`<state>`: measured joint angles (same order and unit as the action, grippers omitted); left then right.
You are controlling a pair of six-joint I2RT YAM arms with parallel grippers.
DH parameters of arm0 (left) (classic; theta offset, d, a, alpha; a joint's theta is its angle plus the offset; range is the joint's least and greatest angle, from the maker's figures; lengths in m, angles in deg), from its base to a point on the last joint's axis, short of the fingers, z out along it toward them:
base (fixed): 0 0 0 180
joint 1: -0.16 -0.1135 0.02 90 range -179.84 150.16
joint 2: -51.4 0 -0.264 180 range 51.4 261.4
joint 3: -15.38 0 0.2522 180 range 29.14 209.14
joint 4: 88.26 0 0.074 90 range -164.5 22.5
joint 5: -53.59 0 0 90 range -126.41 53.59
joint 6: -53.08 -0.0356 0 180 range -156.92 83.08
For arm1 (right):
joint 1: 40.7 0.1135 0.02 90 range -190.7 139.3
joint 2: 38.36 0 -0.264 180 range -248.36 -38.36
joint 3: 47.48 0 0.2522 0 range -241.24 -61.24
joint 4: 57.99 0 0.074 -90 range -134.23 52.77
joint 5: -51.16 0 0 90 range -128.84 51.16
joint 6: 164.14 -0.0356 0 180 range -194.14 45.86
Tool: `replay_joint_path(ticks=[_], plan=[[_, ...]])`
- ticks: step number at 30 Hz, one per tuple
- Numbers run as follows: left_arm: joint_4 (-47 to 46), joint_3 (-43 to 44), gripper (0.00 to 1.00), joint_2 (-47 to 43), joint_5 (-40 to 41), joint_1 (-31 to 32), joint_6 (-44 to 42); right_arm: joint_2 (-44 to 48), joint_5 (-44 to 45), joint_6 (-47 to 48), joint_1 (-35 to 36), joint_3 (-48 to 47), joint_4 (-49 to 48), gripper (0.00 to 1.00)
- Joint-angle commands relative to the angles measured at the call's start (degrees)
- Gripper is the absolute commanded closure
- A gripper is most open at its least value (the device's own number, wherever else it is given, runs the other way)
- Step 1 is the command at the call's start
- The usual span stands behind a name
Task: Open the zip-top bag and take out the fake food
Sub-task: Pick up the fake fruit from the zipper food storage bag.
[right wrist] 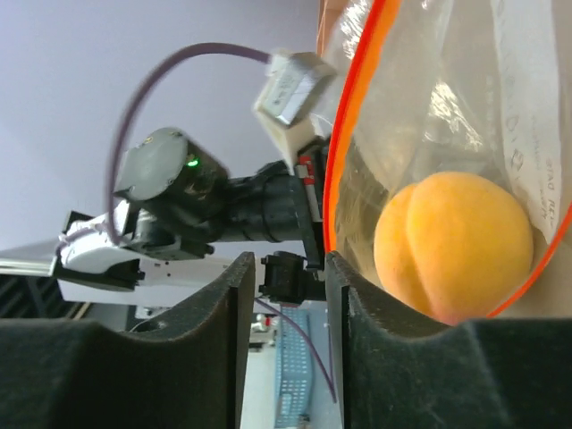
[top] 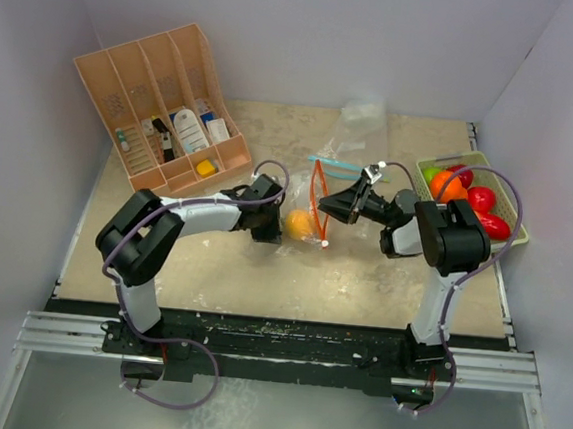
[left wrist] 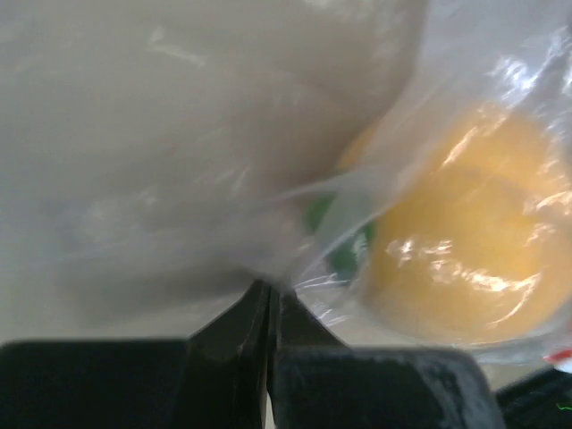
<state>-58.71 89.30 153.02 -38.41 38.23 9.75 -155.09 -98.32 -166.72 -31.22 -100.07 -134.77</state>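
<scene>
You're on the emptying step: your left gripper (left wrist: pixel 271 290) has its jaws together on a pinch of the thin, crinkly clear film of the zip-top bag (left wrist: pixel 223 134), and your right gripper (right wrist: pixel 290 259) has its jaws apart on nothing, the bag's orange-rimmed mouth just beside one of them. Just past both sets of jaws, inside the bag, sits a glossy, round yellow-orange toy peach (right wrist: pixel 451 246); next, I'd judge, the right jaws must pass that mouth and close around it. Farther off, the other toy fruits (top: pixel 481 198) lie in a pale green slotted tray (top: pixel 516 217).
</scene>
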Motion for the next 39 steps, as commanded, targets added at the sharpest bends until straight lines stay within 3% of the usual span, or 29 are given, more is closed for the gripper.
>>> replay_joint_path(ticks=[1, 7, 14, 18, 23, 28, 39], plan=[[-4.4, -1.7, 1.00, 3.0, -1.7, -0.6, -0.3, 3.5, 0.6, 7.8, -0.2, 0.1, 3.9, 0.59], [-8.5, -6.2, 1.00, 3.0, -4.9, -5.0, 1.3, 6.4, 1.4, 19.3, -0.2, -1.7, 21.9, 0.61], [-8.9, -6.9, 1.00, 2.0, -5.6, -6.6, 0.1, 14.7, 11.9, 52.9, -0.2, -13.3, 67.3, 0.70], [-9.6, -7.3, 1.00, 2.4, -6.1, -6.5, 0.2, 17.1, 14.1, 55.1, -0.3, -15.2, 69.7, 0.74], [-9.9, -7.2, 1.00, 2.2, -6.3, -6.5, 0.2, 15.7, 20.0, 61.7, -0.2, -21.5, 79.4, 0.87], [-9.7, -6.5, 1.00, 1.9, -6.5, -6.5, 0.1, 13.1, 23.1, 65.1, 1.2, -23.8, 82.4, 0.98], [-9.6, -5.7, 1.00, 3.0, -7.4, -6.4, 0.3, 11.8, 24.0, 68.5, 6.9, -25.5, 83.3, 0.99]])
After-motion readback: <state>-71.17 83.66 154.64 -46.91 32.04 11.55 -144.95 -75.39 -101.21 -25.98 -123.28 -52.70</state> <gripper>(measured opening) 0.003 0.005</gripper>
